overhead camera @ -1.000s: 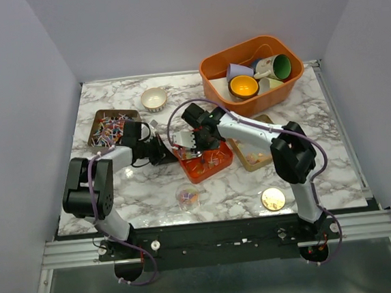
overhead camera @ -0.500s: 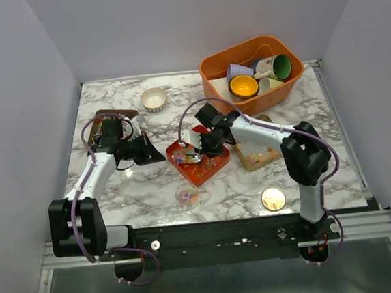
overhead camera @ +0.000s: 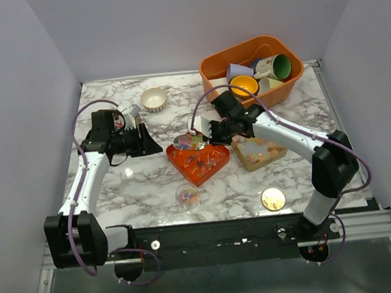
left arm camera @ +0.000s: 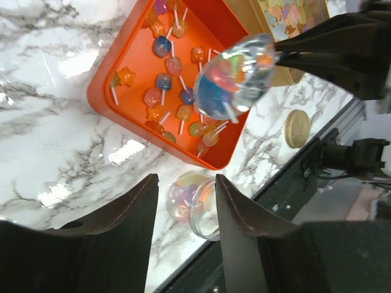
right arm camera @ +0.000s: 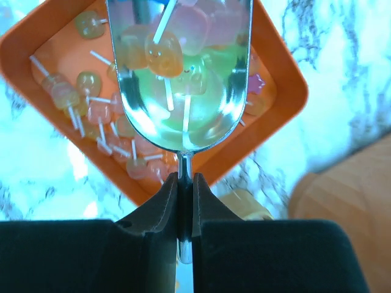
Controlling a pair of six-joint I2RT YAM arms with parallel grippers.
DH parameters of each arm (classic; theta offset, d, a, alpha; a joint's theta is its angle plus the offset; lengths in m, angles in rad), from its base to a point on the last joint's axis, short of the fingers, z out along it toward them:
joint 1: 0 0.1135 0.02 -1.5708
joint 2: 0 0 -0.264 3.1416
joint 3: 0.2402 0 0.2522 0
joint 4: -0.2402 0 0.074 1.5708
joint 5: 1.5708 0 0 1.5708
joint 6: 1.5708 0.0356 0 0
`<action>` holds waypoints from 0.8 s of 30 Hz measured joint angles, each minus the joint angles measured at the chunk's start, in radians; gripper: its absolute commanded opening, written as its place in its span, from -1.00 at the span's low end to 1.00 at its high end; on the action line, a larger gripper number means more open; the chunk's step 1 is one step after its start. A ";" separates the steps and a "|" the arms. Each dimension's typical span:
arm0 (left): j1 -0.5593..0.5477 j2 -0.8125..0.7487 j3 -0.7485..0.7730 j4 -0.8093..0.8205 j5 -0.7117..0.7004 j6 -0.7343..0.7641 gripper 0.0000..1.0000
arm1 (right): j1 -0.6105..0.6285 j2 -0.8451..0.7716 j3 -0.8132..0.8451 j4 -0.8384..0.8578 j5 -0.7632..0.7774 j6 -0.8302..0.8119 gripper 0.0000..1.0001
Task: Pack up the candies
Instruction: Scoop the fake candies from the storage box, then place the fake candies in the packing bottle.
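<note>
Candies are riding in the scoop, which I am holding level over the tray, right gripper clamped on its handle against spills; left gripper is hovering, fingers apart, clear of the jar.
</note>
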 measured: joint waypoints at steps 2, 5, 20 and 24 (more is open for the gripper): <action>0.006 -0.010 0.007 0.000 0.000 0.017 0.25 | -0.003 -0.051 0.008 -0.048 0.003 -0.040 -0.99; 0.024 -0.026 0.011 0.002 -0.012 0.033 0.41 | -0.003 -0.089 0.050 -0.131 0.006 -0.097 -0.99; 0.095 -0.245 -0.097 0.023 -0.216 0.018 0.97 | 0.242 -0.206 0.041 -0.459 0.202 -0.281 -0.99; 0.108 -0.301 -0.111 0.024 -0.271 0.021 0.97 | 0.321 -0.153 0.067 -0.530 0.292 -0.250 -0.99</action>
